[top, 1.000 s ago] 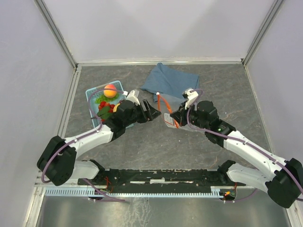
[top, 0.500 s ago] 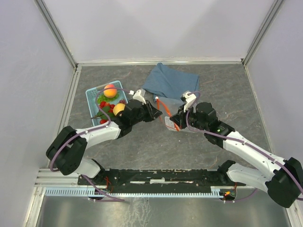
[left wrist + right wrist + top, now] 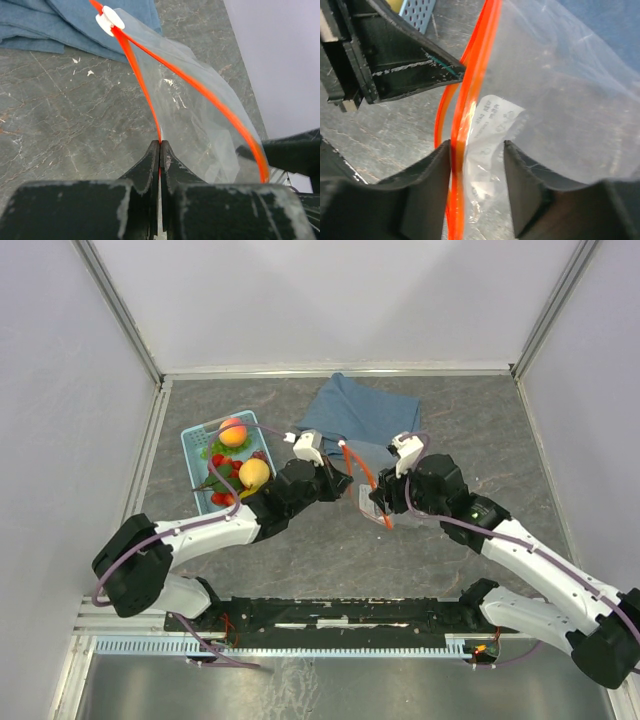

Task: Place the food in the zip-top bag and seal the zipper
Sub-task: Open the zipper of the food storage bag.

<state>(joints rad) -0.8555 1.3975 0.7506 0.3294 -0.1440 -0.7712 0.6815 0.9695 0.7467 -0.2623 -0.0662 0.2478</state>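
Pinching one red-orange lip of the zipper (image 3: 142, 95), the left end effector (image 3: 160, 146) has its fingers pressed flat together on the strip. The zip-top bag (image 3: 200, 125) stretches out ahead of it with its mouth pulled open. The white slider (image 3: 110, 19) sits at the far end of the zipper, ahead of these fingers, over the folded blue cloth (image 3: 50, 25). The bag's other lip runs to the right end effector (image 3: 475, 150), opposite the left one. Its fingers stand a narrow way apart, straddling that strip and the clear film, with the strip lying against one finger. Below the bag is the grey marbled tabletop (image 3: 65, 110). The food lies in the light blue basket (image 3: 190, 445), behind and to the left of the left end effector and beside that arm: a peach, a yellow pear, strawberries (image 3: 222, 465) and green leaves.
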